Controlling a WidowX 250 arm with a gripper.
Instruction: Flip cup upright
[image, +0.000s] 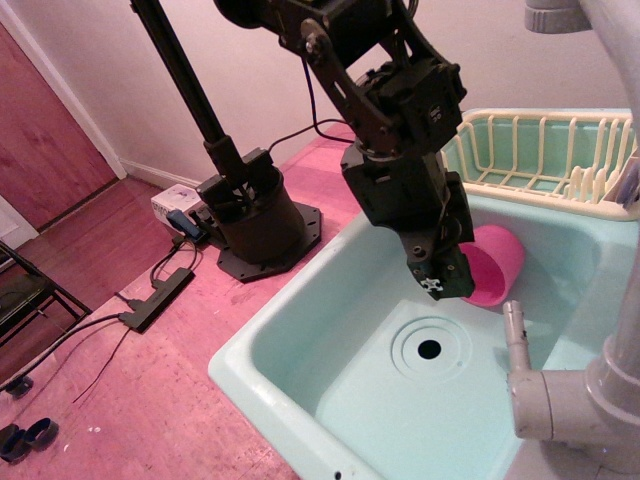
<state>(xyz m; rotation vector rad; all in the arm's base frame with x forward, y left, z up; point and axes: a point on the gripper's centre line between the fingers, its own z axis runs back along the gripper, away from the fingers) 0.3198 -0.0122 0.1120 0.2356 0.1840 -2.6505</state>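
Observation:
The bright pink cup (492, 262) is in the pale green sink (262, 352), near its back wall and above the drain (429, 349). It lies tilted on its side with its open mouth turned toward my gripper. My black gripper (442, 283) reaches down from the upper left, and its fingertips (437, 284) cover the cup's near rim. It is open and not holding the cup. The cup's handle is hidden.
A grey faucet (585, 385) rises at the right, its lever handle close to the cup. A cream dish rack (540, 150) sits behind the sink. A black stand base (255, 215), cables and a power strip (155, 298) are on the pink table top at the left.

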